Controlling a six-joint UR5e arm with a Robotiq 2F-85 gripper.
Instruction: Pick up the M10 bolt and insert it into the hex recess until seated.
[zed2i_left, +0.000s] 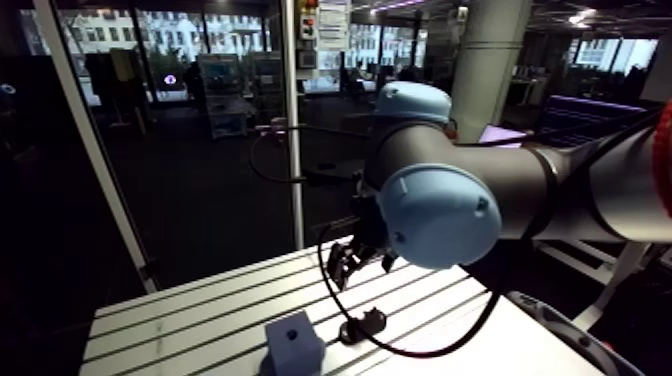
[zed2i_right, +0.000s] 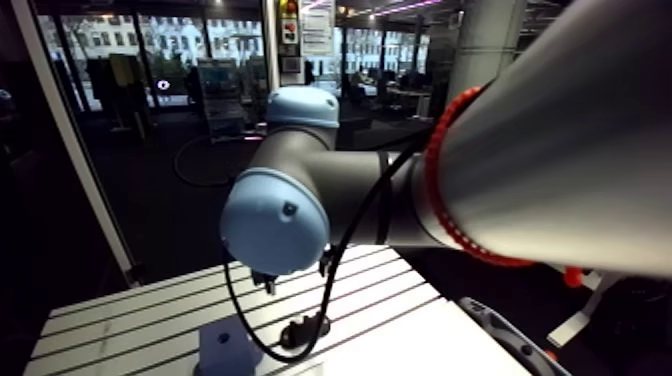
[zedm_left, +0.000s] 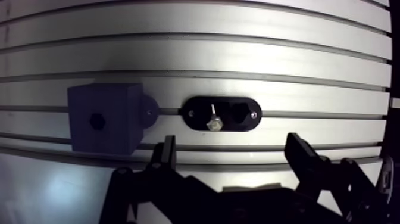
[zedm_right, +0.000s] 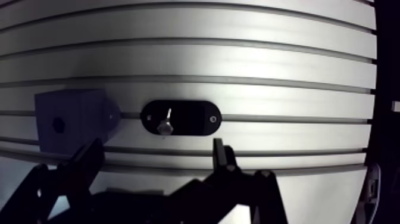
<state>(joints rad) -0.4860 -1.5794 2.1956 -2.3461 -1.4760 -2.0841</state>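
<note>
One bolt (zedm_left: 212, 118) stands seemingly upright in holder (zedm_left: 236, 123).

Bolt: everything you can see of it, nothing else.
The bolt is small, bright metal: thin shank, wider head. It sits in a black oval holder on the table, at the end nearer the blue block, apparently on end. Only the holder touches it; the open gripper hangs clear of it.

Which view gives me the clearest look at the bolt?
The wrist view: the bolt sits in its black holder, head and shank distinct. The arm view shows only the dark holder on the table, the bolt too small to make out.
</note>
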